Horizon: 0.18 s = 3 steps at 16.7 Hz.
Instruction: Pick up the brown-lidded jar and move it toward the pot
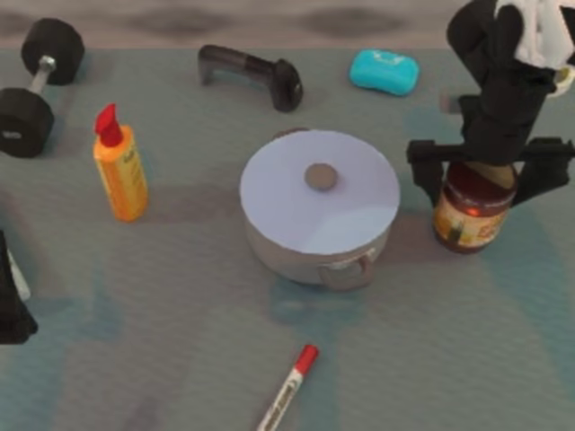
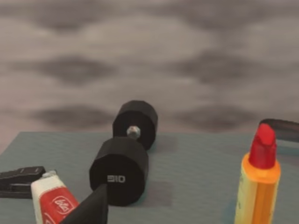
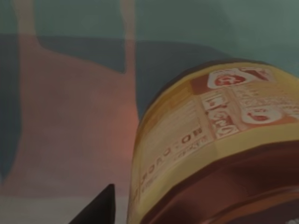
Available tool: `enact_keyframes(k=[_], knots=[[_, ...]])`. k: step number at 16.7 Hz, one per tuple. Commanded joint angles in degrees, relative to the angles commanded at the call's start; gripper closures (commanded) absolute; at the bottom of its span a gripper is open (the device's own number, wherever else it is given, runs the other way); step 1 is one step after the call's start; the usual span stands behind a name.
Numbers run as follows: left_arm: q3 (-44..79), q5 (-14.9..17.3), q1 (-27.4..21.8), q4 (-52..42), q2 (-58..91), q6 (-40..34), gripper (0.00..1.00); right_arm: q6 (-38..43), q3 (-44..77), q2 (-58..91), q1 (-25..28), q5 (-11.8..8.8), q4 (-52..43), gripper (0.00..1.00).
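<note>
I use the pot (image 1: 319,205) as my landmark: it sits mid-table, lid on, knob up. My right gripper (image 1: 490,171) hangs just right of the pot, over the jar (image 1: 472,211), its black fingers (image 1: 427,166) spread wide to either side of the lid; from above I cannot tell whether they touch it. The jar stands upright just right of the pot, near it but apart. In the right wrist view the jar's label (image 3: 196,140) fills the lower right of the picture, with one dark fingertip (image 3: 96,207) beside it.

My left arm (image 1: 13,296) is parked far left of the pot at the table edge; I cannot tell its finger state.

Left of the pot stands an orange bottle (image 1: 119,166), farther left a dumbbell (image 1: 36,85). Behind the pot lie a black scanner (image 1: 256,76) and a teal soap (image 1: 384,70); in front, a red-capped marker (image 1: 289,386).
</note>
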Motion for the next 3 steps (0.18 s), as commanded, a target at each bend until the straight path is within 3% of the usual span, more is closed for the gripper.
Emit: enact_keyframes(k=[3], knots=[[0.0,0.0,0.0,0.0,0.0,0.0,0.0,0.0,0.0,0.0,0.0,0.0,0.0,0.0]])
